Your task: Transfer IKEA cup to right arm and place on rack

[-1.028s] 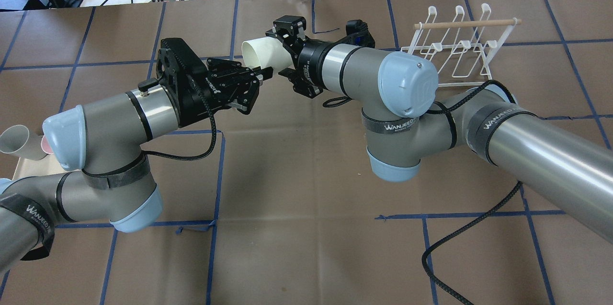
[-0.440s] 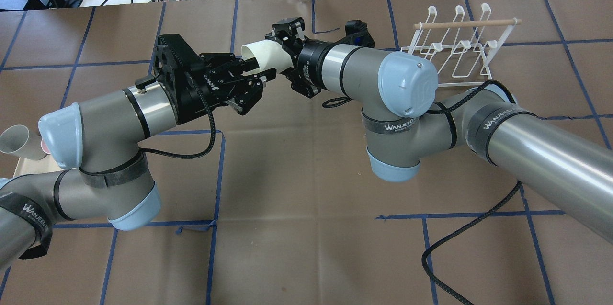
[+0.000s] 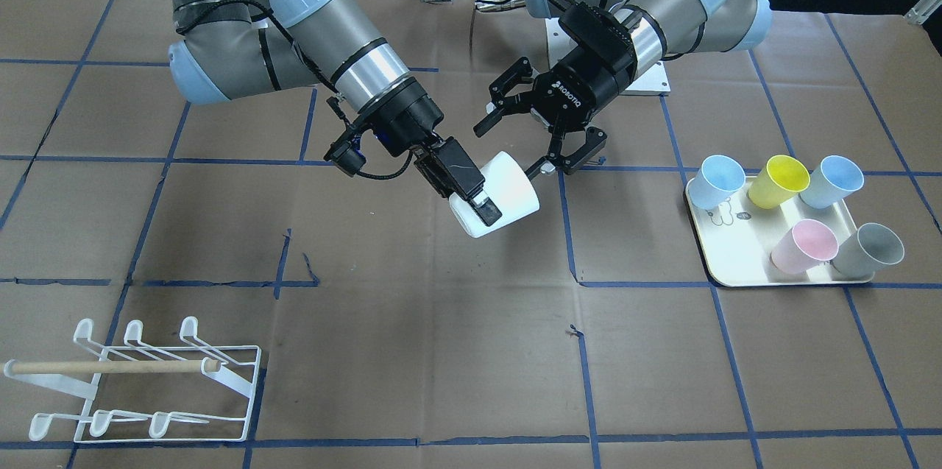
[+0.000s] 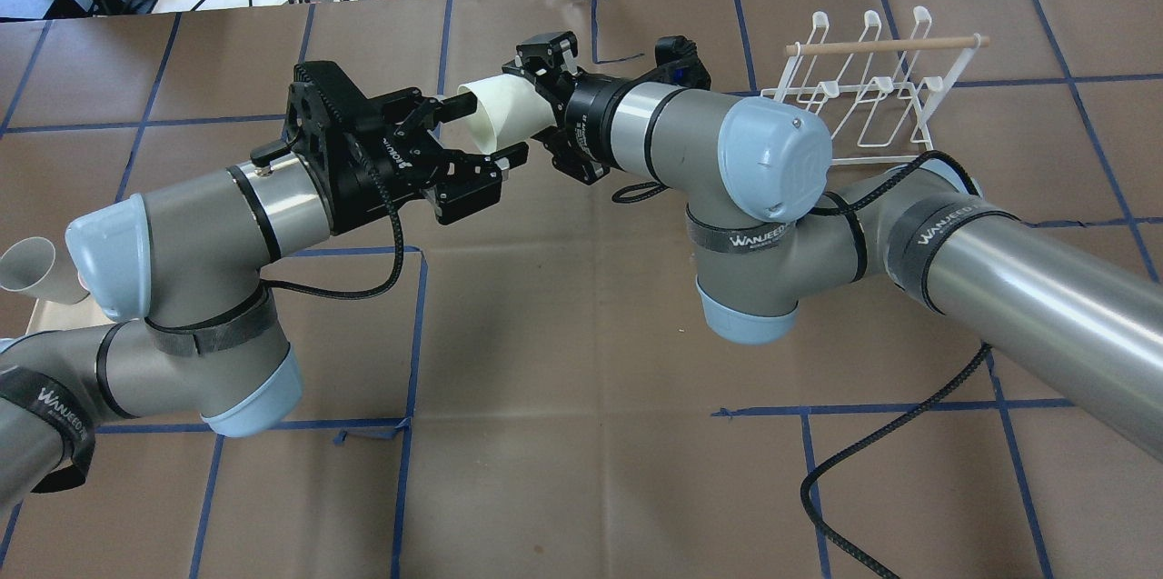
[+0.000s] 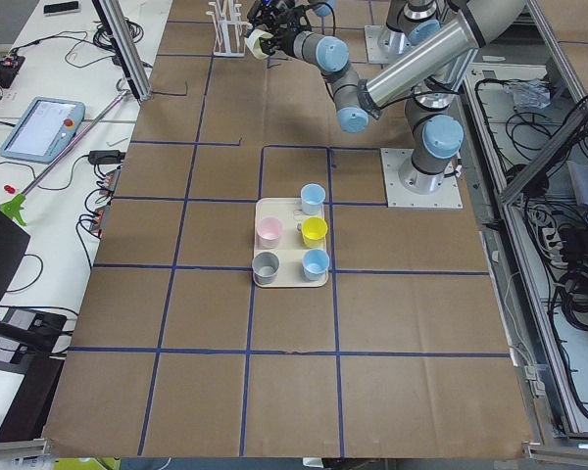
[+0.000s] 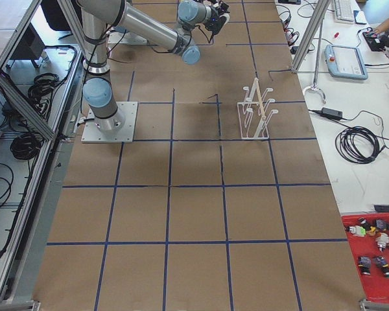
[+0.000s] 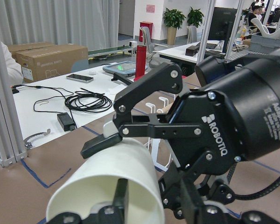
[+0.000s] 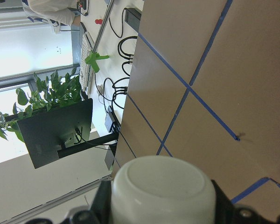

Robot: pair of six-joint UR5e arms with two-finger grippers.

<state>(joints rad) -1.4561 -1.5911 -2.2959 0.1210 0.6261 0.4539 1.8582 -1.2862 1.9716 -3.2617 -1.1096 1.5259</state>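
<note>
**Right gripper (image 4: 529,104) has the cup (image 3: 511,189); left gripper (image 3: 510,151) wide open**

Rack (image 4: 863,88) well apart, back past the right gripper's wrist. The cup: prob. light, stiff plastic, smooth so slippery; grip across the wall nr its base. Right gripper clamps it there, mouth pointing away. Left gripper: jaws spread wide either side of the rim, holding nothing; touching it or not, can't tell.

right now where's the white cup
In the front-facing view the white cup hangs above the middle of the table, clamped at its base by the right pincer, with its rim facing the open left pincer on that view's right.
</note>
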